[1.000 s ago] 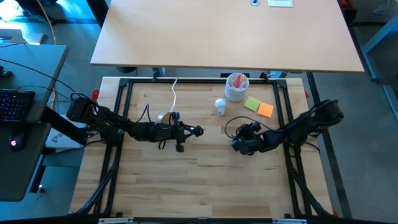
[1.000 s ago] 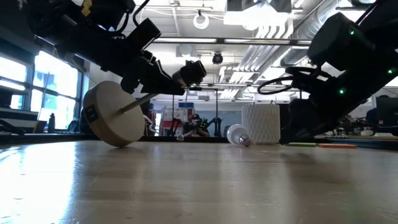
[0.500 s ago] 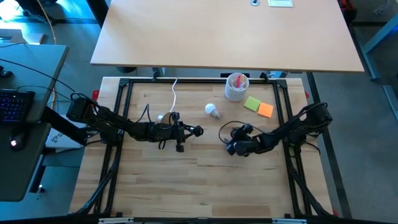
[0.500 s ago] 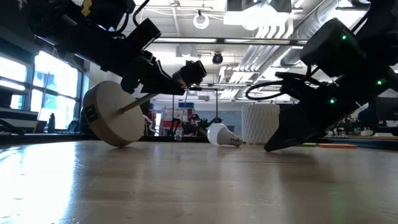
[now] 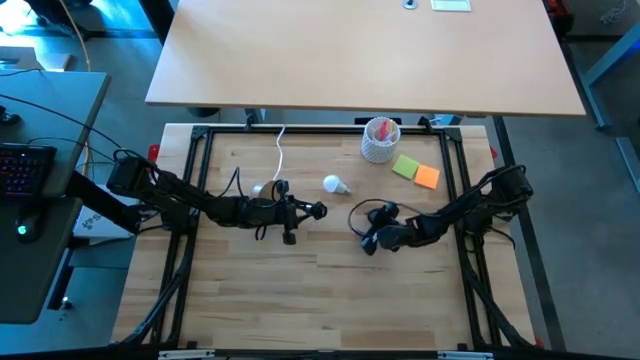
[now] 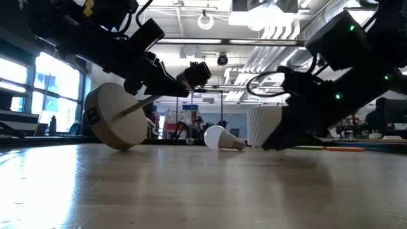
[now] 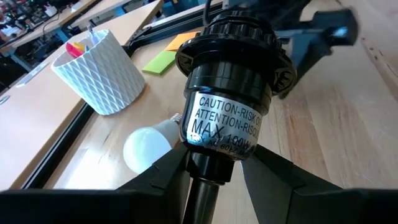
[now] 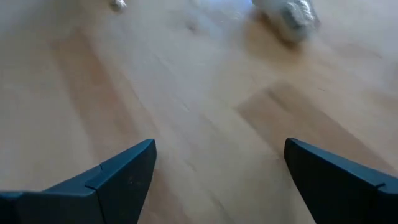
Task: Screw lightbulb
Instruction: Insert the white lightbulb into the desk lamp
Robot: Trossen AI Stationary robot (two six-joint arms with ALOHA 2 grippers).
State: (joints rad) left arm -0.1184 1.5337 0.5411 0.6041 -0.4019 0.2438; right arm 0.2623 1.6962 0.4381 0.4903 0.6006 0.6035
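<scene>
High view gives me one lightbulb (image 5: 333,184) lying on its side on the wooden surface (image 5: 330,290), loose, near the middle toward the far edge, between my two arms and touching neither. I count two pincers. My left pincer (image 5: 300,212) is closed on the thin stem of the single lamp stand, just below its black socket (image 7: 231,68); in the low view the round wooden base (image 6: 114,116) rests tilted on the surface with the socket end (image 6: 198,72) pointing toward the bulb. From the left wrist view the bulb (image 7: 148,148) sits just behind the socket, metal screw base turned away from me. My right pincer (image 5: 368,240) is low over the surface, near the bulb but apart from it, fingers (image 8: 118,175) spread wide with only bare wood between them, holding nothing. Farther back stands one white lattice cup (image 5: 380,140) with pink contents, and beside it two sticky-note pads, one green (image 5: 406,166) and one orange (image 5: 427,178), touching each other.
</scene>
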